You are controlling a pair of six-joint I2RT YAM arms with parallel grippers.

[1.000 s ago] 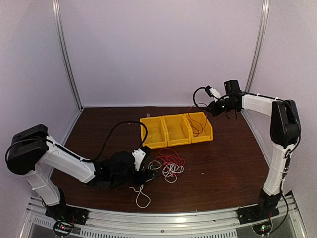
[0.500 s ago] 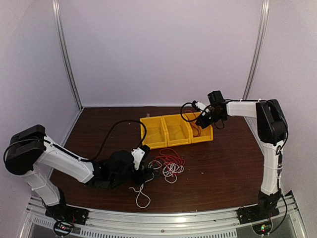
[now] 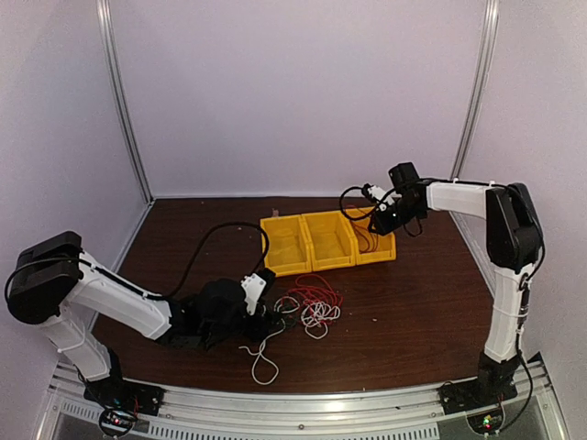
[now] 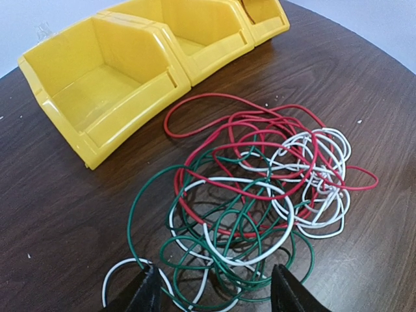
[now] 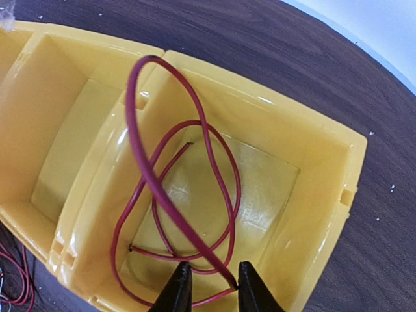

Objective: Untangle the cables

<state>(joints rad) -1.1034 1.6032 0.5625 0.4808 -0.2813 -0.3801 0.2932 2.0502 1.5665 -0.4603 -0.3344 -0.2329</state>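
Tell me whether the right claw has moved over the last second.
Yes. In the top view the right claw has swung left and downward, from past the back edge of the right-hand yellow bin to above it.

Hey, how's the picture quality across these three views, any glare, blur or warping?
Top external: dim, soft, the cables hard to separate. Left wrist: sharp tangle, wide-angle bowing of the table edge. Right wrist: glare on the yellow bin floor, raised red cable slightly blurred.

place: robot lab test cell | evidence: left arm (image 3: 119, 299) and right arm (image 3: 506, 312) bolted to aluminium rail (image 3: 303, 404), frame posts (image 3: 122, 101), plain pale enclosure walls (image 3: 293, 92), dark wood-grain table (image 3: 422, 302)
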